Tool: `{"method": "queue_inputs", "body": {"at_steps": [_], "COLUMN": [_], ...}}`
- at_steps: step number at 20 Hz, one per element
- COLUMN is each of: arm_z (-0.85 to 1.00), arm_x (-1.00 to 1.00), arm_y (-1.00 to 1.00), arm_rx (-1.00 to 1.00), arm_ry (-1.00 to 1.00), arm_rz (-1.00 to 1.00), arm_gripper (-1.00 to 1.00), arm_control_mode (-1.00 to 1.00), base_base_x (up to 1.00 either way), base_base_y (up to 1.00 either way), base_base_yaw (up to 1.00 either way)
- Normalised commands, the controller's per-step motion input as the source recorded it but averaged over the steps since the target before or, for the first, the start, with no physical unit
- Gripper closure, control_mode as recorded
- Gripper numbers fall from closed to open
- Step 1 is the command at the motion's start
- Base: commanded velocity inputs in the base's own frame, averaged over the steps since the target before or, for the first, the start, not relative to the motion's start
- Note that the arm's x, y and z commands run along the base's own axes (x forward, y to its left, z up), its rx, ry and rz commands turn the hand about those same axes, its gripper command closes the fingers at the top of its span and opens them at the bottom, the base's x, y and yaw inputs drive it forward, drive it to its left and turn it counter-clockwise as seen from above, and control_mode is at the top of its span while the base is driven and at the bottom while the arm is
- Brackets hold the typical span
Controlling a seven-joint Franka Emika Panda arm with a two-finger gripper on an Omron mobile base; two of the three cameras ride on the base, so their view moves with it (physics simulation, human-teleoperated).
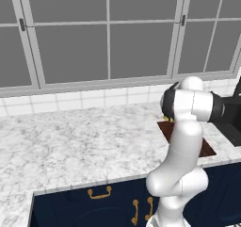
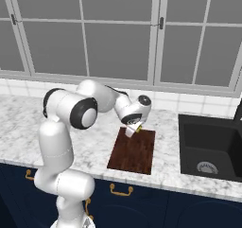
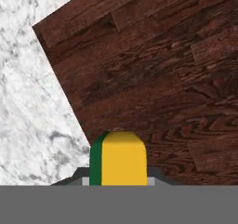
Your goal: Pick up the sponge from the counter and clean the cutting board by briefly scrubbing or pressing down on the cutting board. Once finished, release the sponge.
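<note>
The gripper (image 2: 133, 129) pinches the sponge (image 3: 118, 159), holding it above the cutting board (image 2: 134, 151), whose far edge lies just below it. The likely risk: descending this close to the edge, the sponge may land half on the counter (image 2: 19, 123).

White arm (image 1: 181, 146) over marbled counter (image 1: 80, 141), cutting board (image 1: 165, 127) partly hidden

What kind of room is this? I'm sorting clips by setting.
A kitchen, rendered: a marbled counter over navy cabinets, a black recessed sink, and a wooden cutting board below tall windows.
</note>
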Motion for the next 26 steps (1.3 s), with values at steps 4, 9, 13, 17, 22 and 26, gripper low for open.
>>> {"method": "queue_inputs", "body": {"at_steps": [4, 9, 13, 17, 22, 26], "arm_z": [0.0, 0.0, 0.0, -0.09, -0.31, -0.2], "arm_x": [0.0, -0.36, -0.99, -0.33, -0.64, -0.32], "arm_y": [1.0, 0.78, 0.45, 0.06, 0.17, 0.27], "arm_rx": [-0.07, -0.07, -0.04, -0.01, -0.08, -0.08], "arm_ry": [0.02, 0.0, -0.14, 0.0, 0.0, 0.01], "arm_rz": [0.0, 0.02, 0.09, 0.01, 0.03, 0.0], "arm_gripper": [1.0, 1.0, 1.0, 1.0, 1.0, -1.0], "arm_control_mode": [-1.0, -1.0, -1.0, -1.0, -1.0, -1.0], "base_base_x": [0.0, 0.0, 0.0, 0.0, 0.0, 0.0], "base_base_y": [0.0, 0.0, 0.0, 0.0, 0.0, 0.0], "base_base_yaw": [0.0, 0.0, 0.0, 0.0, 0.0, 0.0]}}
